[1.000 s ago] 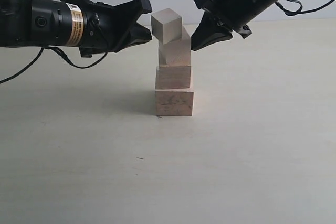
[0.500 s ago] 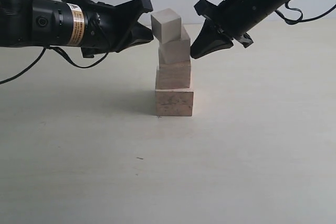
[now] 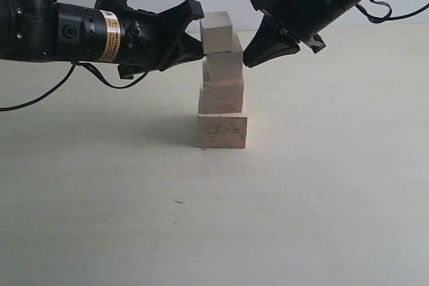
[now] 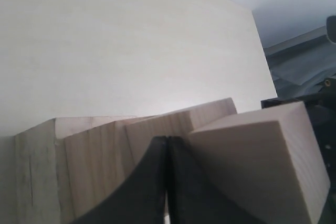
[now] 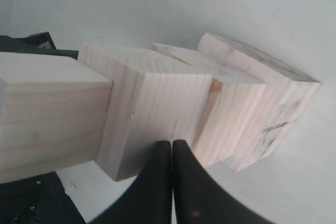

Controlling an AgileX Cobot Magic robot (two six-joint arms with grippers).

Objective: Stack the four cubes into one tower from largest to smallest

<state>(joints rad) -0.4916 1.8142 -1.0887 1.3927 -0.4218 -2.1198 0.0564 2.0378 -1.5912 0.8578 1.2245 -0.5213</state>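
The black left gripper (image 3: 196, 45) and black right gripper (image 3: 247, 63) crowd the pale wooden cube tower (image 3: 222, 108) near its top; the pale tabletop (image 3: 214, 226) around its base lies open.

A tower (image 3: 222, 92) of four wooden cubes is stood on the table (image 3: 214, 226), flanked near its top by the left pincer (image 3: 195, 39) and right pincer (image 3: 249, 60).

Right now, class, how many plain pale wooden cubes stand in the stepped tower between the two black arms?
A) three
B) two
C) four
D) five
C: the stepped tower of pale wooden cubes counts four blocks, from the largest cube at the bottom to the smallest cube on top.
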